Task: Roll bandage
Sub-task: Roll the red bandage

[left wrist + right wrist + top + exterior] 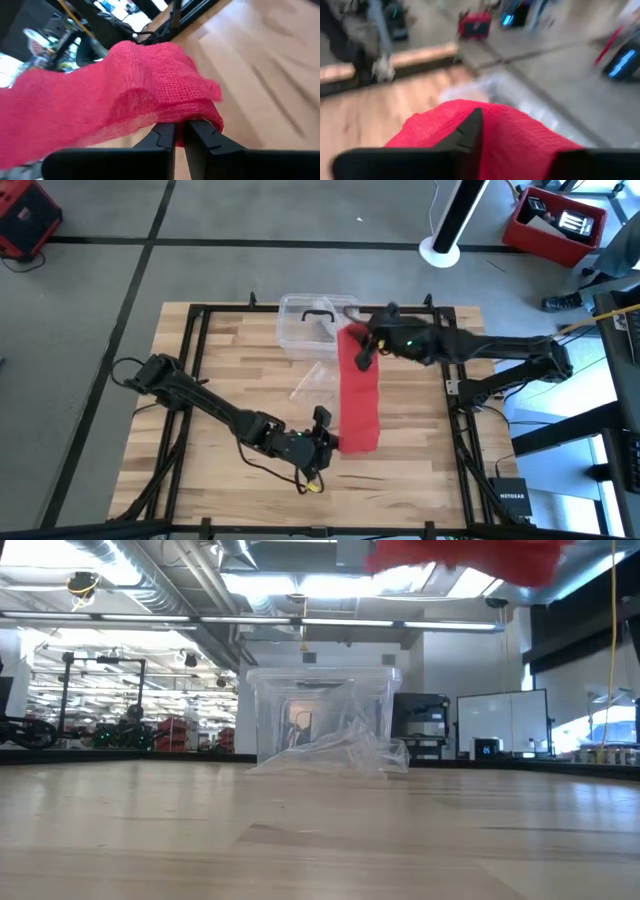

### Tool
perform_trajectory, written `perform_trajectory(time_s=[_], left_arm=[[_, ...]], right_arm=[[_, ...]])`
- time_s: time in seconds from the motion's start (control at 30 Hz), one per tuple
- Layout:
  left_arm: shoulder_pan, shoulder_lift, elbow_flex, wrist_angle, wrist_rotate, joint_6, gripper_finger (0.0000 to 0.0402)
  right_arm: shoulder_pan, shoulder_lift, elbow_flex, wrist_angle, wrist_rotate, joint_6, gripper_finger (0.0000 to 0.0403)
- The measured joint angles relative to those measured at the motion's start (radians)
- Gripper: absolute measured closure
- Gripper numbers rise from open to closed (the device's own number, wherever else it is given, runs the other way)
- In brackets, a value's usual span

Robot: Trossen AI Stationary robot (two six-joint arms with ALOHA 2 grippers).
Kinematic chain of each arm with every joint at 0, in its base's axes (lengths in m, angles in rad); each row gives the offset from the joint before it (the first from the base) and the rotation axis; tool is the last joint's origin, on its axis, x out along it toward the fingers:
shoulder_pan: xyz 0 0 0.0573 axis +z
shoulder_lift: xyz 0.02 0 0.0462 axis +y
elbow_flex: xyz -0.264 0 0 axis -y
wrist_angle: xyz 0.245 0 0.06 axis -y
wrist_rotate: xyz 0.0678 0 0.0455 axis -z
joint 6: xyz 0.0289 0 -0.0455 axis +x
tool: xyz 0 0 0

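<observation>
Wooden slatted table (230, 360) over grey concrete floor (250, 220), open workshop beyond. Red bandage (359, 395) stretched between left tool (325, 442), clenched on one end, and right tool (364, 358), grip unclear, by clear plastic box (312, 325).

In the low view the bandage (470, 560) is cut off by the top edge, and neither gripper shows there. In the right wrist view the bandage (510, 135) covers the right gripper (512, 150), hiding one finger, and the plastic box (485, 87) beyond is a blur. In the high view the bandage's (359, 395) upper end hides part of the box (305, 330)
</observation>
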Motion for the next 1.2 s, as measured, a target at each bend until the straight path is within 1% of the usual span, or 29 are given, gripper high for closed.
perform_trajectory(time_s=[0.17,0.27,0.4,0.5,0.57,0.6,0.7,0.83,1.07,1.2], left_arm=[[0.002,0.088,0.0,0.121,0.029,-0.142,0.0389],[0.008,0.148,-0.001,0.193,0.036,-0.25,0.0389],[0.009,0.209,0.0,0.298,0.036,-0.387,0.0389],[0.009,0.246,0.0,0.345,0.04,-0.476,0.0389],[0.01,0.266,0.0,0.349,0.041,-0.522,0.0389],[0.01,0.272,0.0,0.343,0.042,-0.54,0.0389],[0.009,0.287,0.0,0.341,0.052,-0.577,0.0389],[0.009,0.295,0.0,0.339,0.065,-0.577,0.0389],[0.009,0.295,0.0,0.341,0.064,-0.569,0.0389],[0.006,0.295,0.0,0.342,0.062,-0.53,0.0389]], right_arm=[[-0.022,0.0,-0.209,0.085,-0.139,0.105,0.0214],[-0.023,0.0,-0.289,0.095,-0.209,0.159,0.0169],[-0.023,0.001,-0.346,0.079,-0.299,0.221,0.0124],[-0.022,0.001,-0.362,0.067,-0.416,0.273,0.0105],[-0.022,0.001,-0.357,0.036,-0.494,0.295,0.0099],[-0.022,0.0,-0.348,0.004,-0.514,0.304,0.0098],[-0.019,-0.001,-0.327,-0.041,-0.515,0.343,0.0101],[-0.003,-0.001,-0.294,-0.086,-0.515,0.366,0.011],[-0.003,-0.002,-0.136,-0.305,-0.512,0.389,0.0122],[-0.003,-0.002,-0.035,-0.404,-0.588,0.356,0.0123]])
